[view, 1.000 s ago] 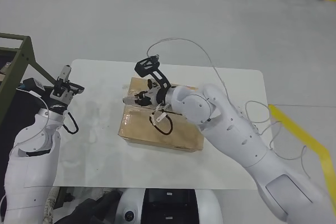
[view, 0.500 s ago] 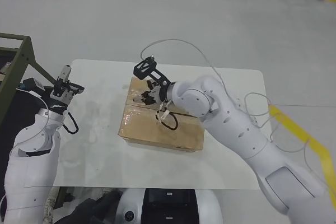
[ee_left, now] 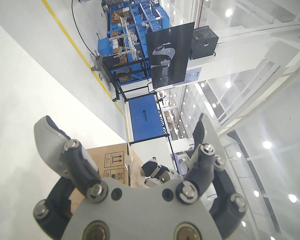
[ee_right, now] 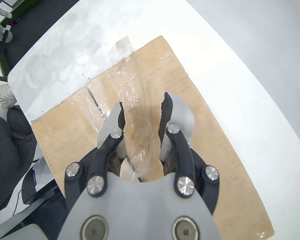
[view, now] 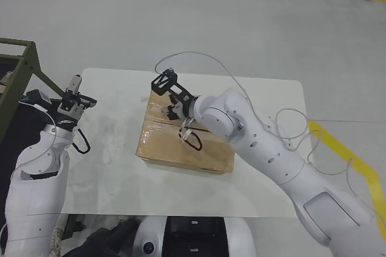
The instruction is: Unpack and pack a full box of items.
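A brown cardboard box (view: 180,144) sealed with clear tape lies in the middle of the white table (view: 116,173). My right gripper (view: 174,108) hovers over the box's far left end. In the right wrist view it (ee_right: 143,102) is open, its fingers on either side of the wrinkled tape strip (ee_right: 130,81) that runs along the box (ee_right: 210,136) seam. A loose tape end (ee_right: 124,44) sticks out past the box edge. My left gripper (view: 74,97) is held up above the table's left edge, open (ee_left: 125,119) and holding nothing; the box (ee_left: 110,156) shows beyond it.
A dark green rack (view: 16,67) stands just left of the table. A loose grey cable (view: 212,54) arcs above the box's far side. A yellow floor line (view: 347,160) runs to the right. Bare table surrounds the box.
My right gripper has turned and shifted along the box's far left end, from the left edge inward. The left arm has stayed still.
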